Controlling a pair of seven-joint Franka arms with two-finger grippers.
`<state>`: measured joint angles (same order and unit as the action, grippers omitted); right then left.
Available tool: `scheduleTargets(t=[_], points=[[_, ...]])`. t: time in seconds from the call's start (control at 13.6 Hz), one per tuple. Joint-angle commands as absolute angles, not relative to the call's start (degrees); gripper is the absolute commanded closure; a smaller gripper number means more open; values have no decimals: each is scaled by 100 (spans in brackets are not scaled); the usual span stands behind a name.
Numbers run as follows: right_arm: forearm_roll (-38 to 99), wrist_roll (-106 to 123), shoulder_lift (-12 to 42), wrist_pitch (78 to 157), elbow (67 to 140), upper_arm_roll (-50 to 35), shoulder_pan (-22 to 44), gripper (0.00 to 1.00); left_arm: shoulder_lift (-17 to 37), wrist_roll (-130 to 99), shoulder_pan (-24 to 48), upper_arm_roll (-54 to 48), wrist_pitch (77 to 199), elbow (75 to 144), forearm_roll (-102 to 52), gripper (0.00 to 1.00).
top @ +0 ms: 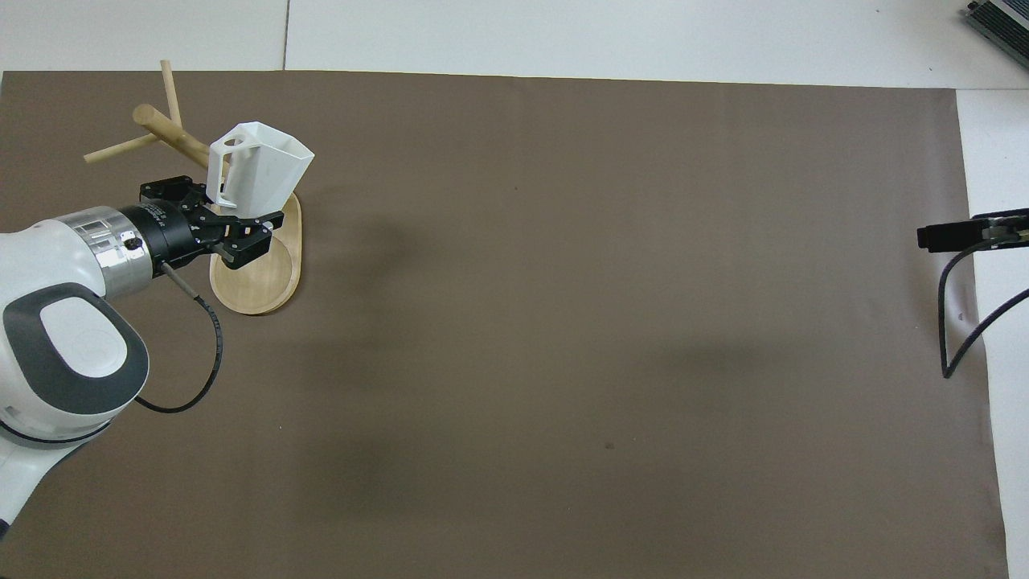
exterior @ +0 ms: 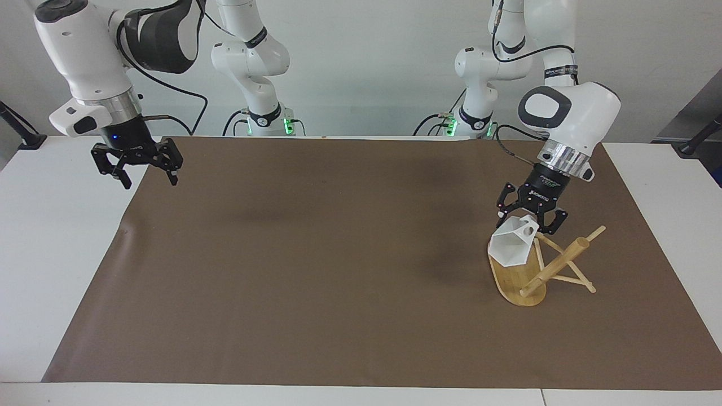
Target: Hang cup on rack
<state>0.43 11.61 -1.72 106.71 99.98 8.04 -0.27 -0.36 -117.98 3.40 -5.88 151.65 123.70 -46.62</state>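
A: The left gripper (exterior: 531,221) has its jaws closed on the cup (exterior: 512,243), near the handle, and holds it tilted in the air over the base of the rack (exterior: 546,265). Both are at the left arm's end of the surface (exterior: 338,254).

B: And the other arm?

A: The right gripper (exterior: 142,164) is still moving away, raised above the edge of the brown mat at the right arm's end, jaws open and holding nothing.

B: How should the hanging be done well?

A: I think the round hole in the handle must come in line with one free peg, the one just beside the handle. Then the cup should slide along that peg, slowly, toward the post. The jaws should let go only when the peg carries the weight. The rack stands upright, but a push sideways could tip it.

B: How does the cup look?

A: It is small and white, with flat angular faces, a six-sided rim and a blocky handle with a round hole. Its open mouth points to the side and a little down.
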Motion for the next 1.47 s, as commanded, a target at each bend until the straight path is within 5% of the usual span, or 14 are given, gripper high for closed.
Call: scheduleTargets(t=[0.0,0.59,1.32,1.4], points=[[-97,503,-167,10188,9721,765,-18,0,123,-11979,334,-580,15267,12182,-4597,100],[-35,422,-220,9686,9379,589,-9,0,211,-12331,299,-554,15504,12182,-4605,100],[-17,158,-62,9965,9106,360,-9,0,246,-12630,290,-545,15715,12225,-4605,100],[-26,158,-9,10123,9010,360,-9,0,246,-12630,290,-545,15715,12226,-4605,58]])
